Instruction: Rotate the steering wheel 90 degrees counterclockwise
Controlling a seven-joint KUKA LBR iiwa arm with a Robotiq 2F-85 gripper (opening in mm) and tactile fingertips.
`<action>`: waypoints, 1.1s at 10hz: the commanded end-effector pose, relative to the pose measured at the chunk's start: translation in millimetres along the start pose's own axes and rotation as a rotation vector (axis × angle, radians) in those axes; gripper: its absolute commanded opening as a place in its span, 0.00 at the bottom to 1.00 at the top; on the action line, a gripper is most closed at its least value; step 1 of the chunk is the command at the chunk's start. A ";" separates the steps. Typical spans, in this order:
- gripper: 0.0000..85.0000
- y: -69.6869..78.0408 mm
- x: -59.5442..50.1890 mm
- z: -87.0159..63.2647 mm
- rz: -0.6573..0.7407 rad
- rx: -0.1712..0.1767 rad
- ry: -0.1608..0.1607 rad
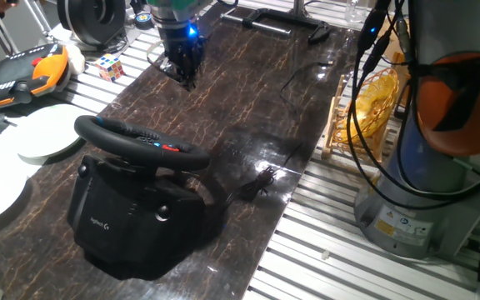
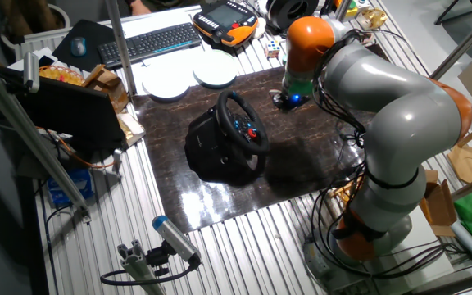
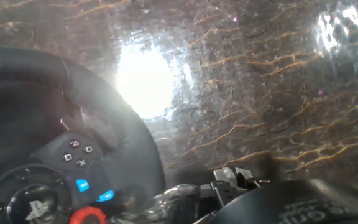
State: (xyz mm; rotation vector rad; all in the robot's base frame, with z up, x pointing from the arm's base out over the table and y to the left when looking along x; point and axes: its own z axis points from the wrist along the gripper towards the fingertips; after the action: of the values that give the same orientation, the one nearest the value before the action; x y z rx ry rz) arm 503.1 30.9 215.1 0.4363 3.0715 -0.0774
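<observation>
The steering wheel [image 1: 140, 142] is a black thick-rimmed wheel with small red and blue hub buttons. It sits on a bulky black base [image 1: 123, 225] with a white logo, at the near left of the dark marble mat. It also shows in the other fixed view [image 2: 244, 123]. My gripper [image 1: 187, 77] hangs over the far end of the mat, well apart from the wheel, fingers pointing down and close together with nothing between them. In the other fixed view the gripper [image 2: 288, 100] is behind the wheel. In the hand view the wheel rim [image 3: 126, 143] fills the lower left.
An orange-and-black gadget [image 1: 23, 75], a colour cube [image 1: 111, 67] and a black ring-shaped spool [image 1: 90, 21] lie at the far left. White plates [image 1: 48, 133] sit left of the wheel. A black cable [image 1: 261, 183] crosses the mat. A yellow wire basket [image 1: 377, 100] stands at the right.
</observation>
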 end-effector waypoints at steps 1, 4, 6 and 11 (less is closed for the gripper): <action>0.01 1.5 1.0 0.8 0.005 0.001 -0.002; 0.01 1.6 -4.3 2.6 0.089 -0.048 0.035; 0.01 1.0 -13.5 7.6 0.205 -0.066 0.065; 0.01 6.9 -20.8 15.4 0.464 -0.078 0.087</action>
State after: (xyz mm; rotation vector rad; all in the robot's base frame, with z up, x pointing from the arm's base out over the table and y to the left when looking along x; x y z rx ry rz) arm 525.6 30.9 200.2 0.9186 3.0343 0.0730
